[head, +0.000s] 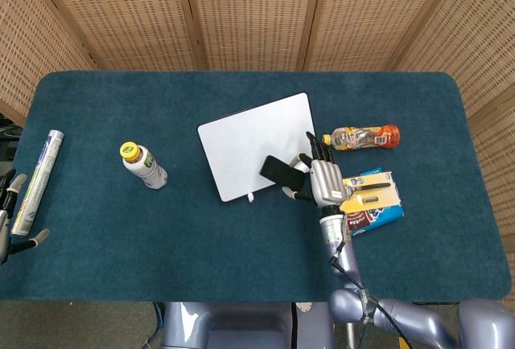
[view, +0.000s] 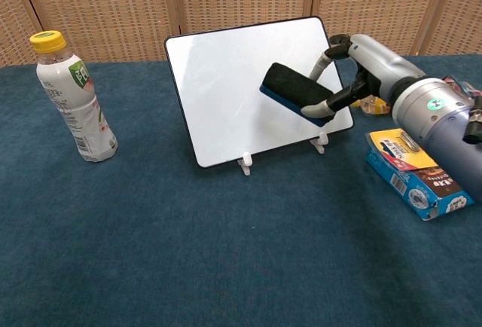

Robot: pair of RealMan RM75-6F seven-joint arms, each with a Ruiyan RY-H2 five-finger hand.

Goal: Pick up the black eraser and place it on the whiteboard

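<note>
i hold the black rectangular felt eraser with its blue backing (view: 296, 91) in the right robot hand (view: 354, 71), fingers closed along its long edges. the eraser hangs in front of the lower right part of the white rectangular whiteboard with a dark rim (view: 226, 78), which leans back on two small white clip feet on the dark blue carpeted bench (view: 226, 252). whether the eraser already touches the board face i cannot tell from either view.

to finish the step well, i judge that i should bring the eraser flat against the board with a light, slow push, since the propped board looks apt to tip or slide on its feet, and only then loosen the fingers.

in the head view the right robot hand (head: 323, 180) reaches forward from the near edge, its back turned up, with the eraser (head: 282, 173) sticking out toward the robot's left over the whiteboard (head: 241, 140). the left robot hand (head: 10, 216) sits at the bench's far left edge, fingers apart and holding nothing, beside a rolled paper tube (head: 38, 180).
</note>
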